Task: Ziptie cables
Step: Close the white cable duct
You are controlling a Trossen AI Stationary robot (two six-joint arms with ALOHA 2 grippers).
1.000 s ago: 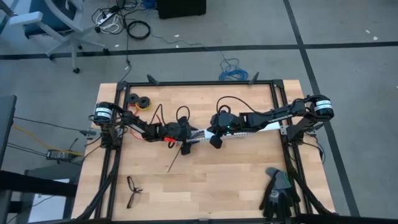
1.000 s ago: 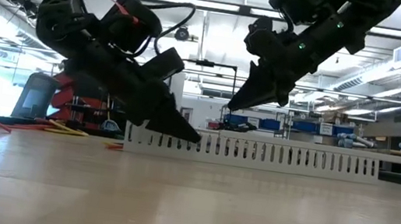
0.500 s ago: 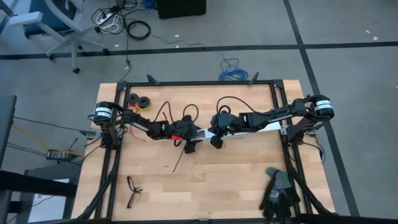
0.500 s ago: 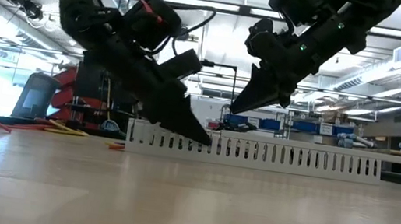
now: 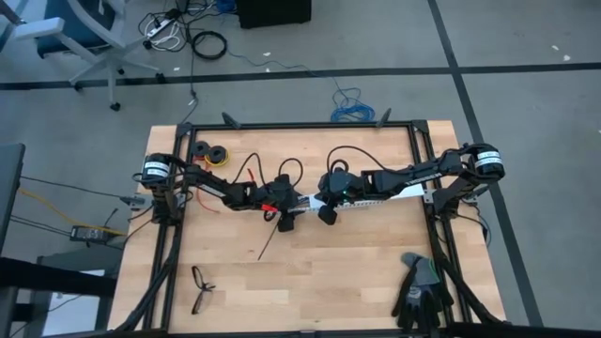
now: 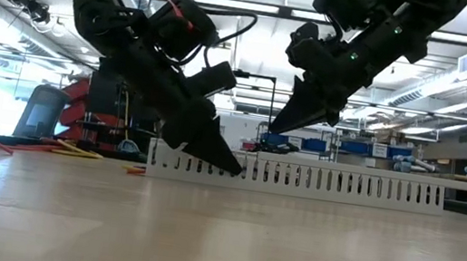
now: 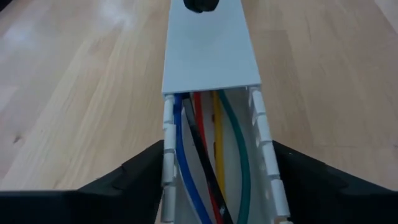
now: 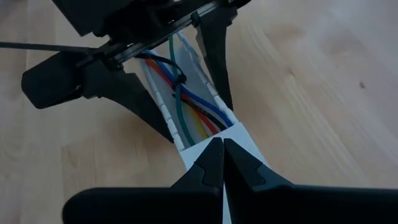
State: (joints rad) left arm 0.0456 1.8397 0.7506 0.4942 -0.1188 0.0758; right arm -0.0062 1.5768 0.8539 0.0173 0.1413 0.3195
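A robotics laboratory or workshop: a wooden tabletop [image 5: 329, 272] in a black metal frame [image 5: 300, 125] stands on grey floor [image 5: 526, 56] strewn with loose cords [image 5: 202, 42], beside an office chair [image 5: 80, 38]; ceiling strip lights [image 6: 260, 8] and stocked shelves [image 6: 377, 151] fill the hall behind.

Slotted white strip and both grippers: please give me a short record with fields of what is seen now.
strip: white slotted strip on the wooden table, a flat cover over part of it
cables: blue, red, yellow, green and black cables lie inside the open end of the strip
left gripper: left gripper, fingers astride the strip's open end, one on each outer side
right gripper: right gripper, shut, tips just above the cover
ziptie: one black ziptie looped around the cables
other: eyeglasses, gloves
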